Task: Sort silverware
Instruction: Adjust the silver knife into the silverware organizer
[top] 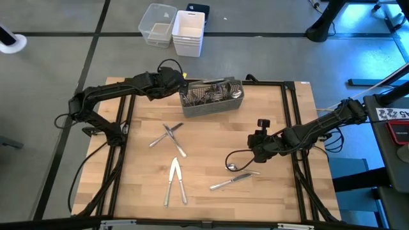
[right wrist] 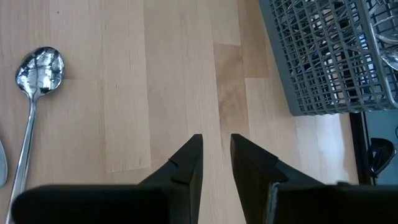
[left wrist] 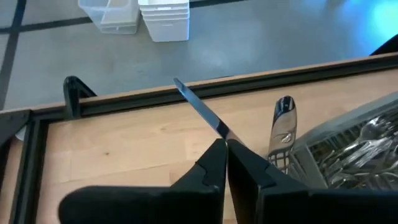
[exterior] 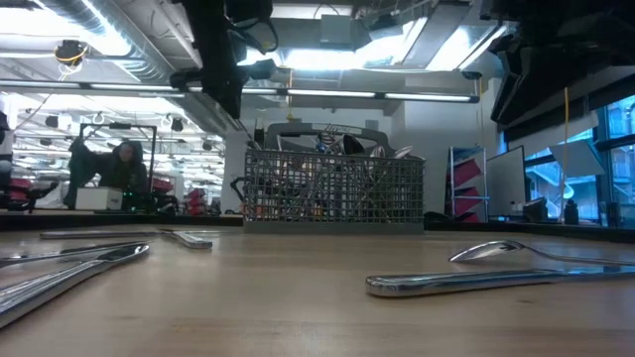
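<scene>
A grey wire-mesh caddy (top: pixel 211 97) full of silverware stands at the table's far middle; the low view shows the caddy (exterior: pixel 332 188) too. My left gripper (left wrist: pixel 226 144) is at the caddy's left end (top: pixel 181 87), shut on a slim shiny knife (left wrist: pixel 198 106). Beside it, another handle (left wrist: pixel 283 124) sticks up out of the caddy (left wrist: pixel 354 149). My right gripper (right wrist: pixel 216 146) hovers open over bare wood on the table's right part (top: pixel 257 150), with nothing between its fingers. A spoon (right wrist: pixel 34 81) lies flat on the table next to it. My left gripper pinches the knife between its two fingertips, partway along the blade (left wrist: pixel 216 126). The free end sticks out beyond the fingers, slanting toward the table's far edge, clear of the wood. The fingers hide the knife's other end.
Loose silverware lies on the wood: a crossed pair (top: pixel 169 135), two pieces (top: pixel 175 180) near the front, and a spoon (top: pixel 239 167) and a knife (top: pixel 230 183) by the right gripper. White bins (top: pixel 174 27) stand on the floor beyond the table. A person (exterior: pixel 119 169) sits far off.
</scene>
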### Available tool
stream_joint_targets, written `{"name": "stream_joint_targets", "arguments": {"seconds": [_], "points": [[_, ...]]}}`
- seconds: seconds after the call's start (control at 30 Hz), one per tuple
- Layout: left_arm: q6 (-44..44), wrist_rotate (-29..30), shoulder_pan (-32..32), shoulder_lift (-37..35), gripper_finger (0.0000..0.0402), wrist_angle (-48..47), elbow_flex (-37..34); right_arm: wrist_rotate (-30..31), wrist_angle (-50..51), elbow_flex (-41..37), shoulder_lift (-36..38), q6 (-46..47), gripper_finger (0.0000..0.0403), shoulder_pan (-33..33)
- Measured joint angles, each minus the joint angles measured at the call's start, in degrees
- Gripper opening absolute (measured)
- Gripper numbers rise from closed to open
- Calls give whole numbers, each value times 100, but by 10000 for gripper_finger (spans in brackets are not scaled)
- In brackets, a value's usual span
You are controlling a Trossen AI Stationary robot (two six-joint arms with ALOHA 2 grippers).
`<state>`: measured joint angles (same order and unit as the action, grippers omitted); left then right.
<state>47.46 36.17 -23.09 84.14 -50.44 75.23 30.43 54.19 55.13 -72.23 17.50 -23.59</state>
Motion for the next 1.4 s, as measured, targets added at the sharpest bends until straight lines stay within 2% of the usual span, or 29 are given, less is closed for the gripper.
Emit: {"name": "stream_joint_targets", "arguments": {"seconds": [0.33, 0.47, 0.67, 0.87, 1.03, 1.23, 1.4], "points": [[-515, 488, 208, 0, 1, 59, 1, -2, -2, 0, 0, 0, 83, 0], [-531, 151, 199, -1, 1, 46, 0, -2, -2, 0, 0, 0, 83, 0], [-246, -52, 199, -2, 7, -18, 1, -2, -2, 0, 0, 0, 83, 0], [-583, -541, 1, -7, 12, -56, 1, -2, -2, 0, 0, 0, 83, 0], [-504, -1141, -196, -7, 57, -474, 4, -2, -2, 0, 0, 0, 83, 0], [-20, -1156, -331, -7, 124, -535, 4, -2, -2, 0, 0, 0, 83, 0], [73, -1163, -352, -7, 148, -440, 4, -2, -2, 0, 0, 0, 83, -2]]}}
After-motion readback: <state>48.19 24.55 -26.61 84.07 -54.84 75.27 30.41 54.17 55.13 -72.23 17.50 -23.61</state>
